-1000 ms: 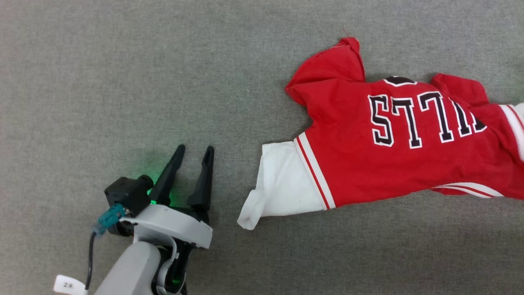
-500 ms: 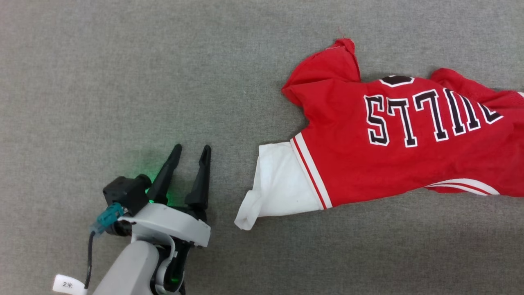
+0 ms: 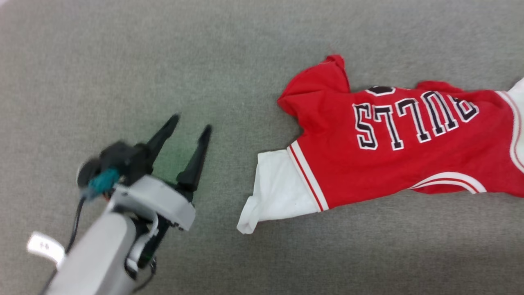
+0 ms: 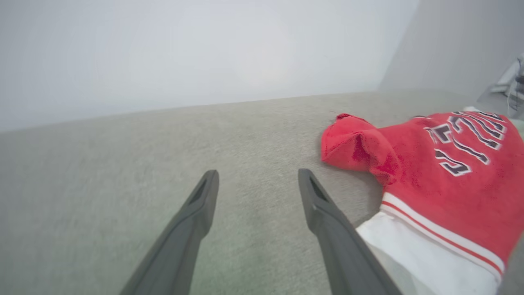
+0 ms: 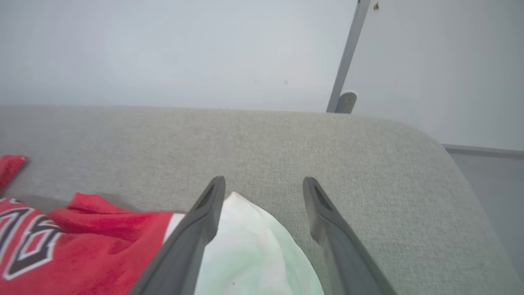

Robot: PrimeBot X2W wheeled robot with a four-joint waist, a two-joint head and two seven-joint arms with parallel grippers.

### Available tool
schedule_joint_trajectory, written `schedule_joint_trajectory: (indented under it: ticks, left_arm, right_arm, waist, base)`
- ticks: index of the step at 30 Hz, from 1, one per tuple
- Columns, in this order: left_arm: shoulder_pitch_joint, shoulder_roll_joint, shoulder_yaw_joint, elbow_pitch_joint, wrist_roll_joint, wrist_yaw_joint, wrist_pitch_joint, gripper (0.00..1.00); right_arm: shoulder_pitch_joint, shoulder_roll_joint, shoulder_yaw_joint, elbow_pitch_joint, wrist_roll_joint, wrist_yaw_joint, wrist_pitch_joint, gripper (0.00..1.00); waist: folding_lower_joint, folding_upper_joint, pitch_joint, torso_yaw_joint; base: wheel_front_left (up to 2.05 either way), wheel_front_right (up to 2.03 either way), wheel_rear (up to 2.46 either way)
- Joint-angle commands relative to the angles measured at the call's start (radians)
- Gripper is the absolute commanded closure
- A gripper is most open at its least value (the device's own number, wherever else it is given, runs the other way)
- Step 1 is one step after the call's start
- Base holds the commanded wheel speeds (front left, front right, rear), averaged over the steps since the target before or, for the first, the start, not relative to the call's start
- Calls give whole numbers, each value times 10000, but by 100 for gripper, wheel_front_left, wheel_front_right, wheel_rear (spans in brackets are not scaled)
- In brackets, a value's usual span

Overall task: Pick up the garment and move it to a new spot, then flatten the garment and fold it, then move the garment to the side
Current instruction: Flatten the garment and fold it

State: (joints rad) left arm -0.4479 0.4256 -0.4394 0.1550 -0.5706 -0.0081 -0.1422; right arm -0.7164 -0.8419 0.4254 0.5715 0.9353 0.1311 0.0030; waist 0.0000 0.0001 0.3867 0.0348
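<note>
The garment (image 3: 409,164) is a red jersey with black white-outlined letters, spread on the grey surface at the right of the head view. One white sleeve (image 3: 278,188) points toward my left gripper (image 3: 192,122), which hovers open to the left of it, blurred by motion. In the left wrist view the left gripper (image 4: 258,172) holds nothing, and the garment (image 4: 450,184) lies just right of its right finger. My right gripper (image 5: 264,179) stands open over the garment's other white sleeve (image 5: 254,254), with red cloth (image 5: 82,246) to its left.
The grey fabric surface (image 3: 123,61) stretches wide to the left of the garment. In the right wrist view it ends in a rounded corner (image 5: 434,139) at the right. Behind it stand a pale wall and a thin metal post (image 5: 348,53).
The head camera has shifted. My left gripper has swung up and to the left, still open. The garment's right part has spread out, so all the letters show.
</note>
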Motion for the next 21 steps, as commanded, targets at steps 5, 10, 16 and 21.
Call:
schedule_joint_trajectory:
  ticks: [5, 10, 16, 21]
  left_arm:
    - [-1218, 1171, -1254, -1716, 292, -965, 2680, 0]
    - [-2271, 1885, -2746, -2956, -979, -1223, 5892, 0]
    - [-2918, 2282, -3970, -3540, -2979, -1219, 8400, 0]
    - [-3234, 2448, -4605, -3319, -3703, -1223, 9333, 0]
  right_arm:
    - [1010, 177, -559, -1093, 309, -6, -1031, 0]
    - [2183, 328, -811, -2386, 315, -6, -1292, 0]
    - [3259, 524, -1322, -3279, 62, -6, -1203, 0]
    - [3771, 849, -2043, -3690, -208, -6, -1012, 0]
  waist:
    - [0, -1, -647, -439]
    - [0, -1, -729, -867]
    - [0, -1, -616, -1325]
    - [0, -1, -470, -1780]
  base:
    - [0, 0, 0]
    - [0, 0, 0]
    - [0, 0, 0]
    - [0, 0, 0]
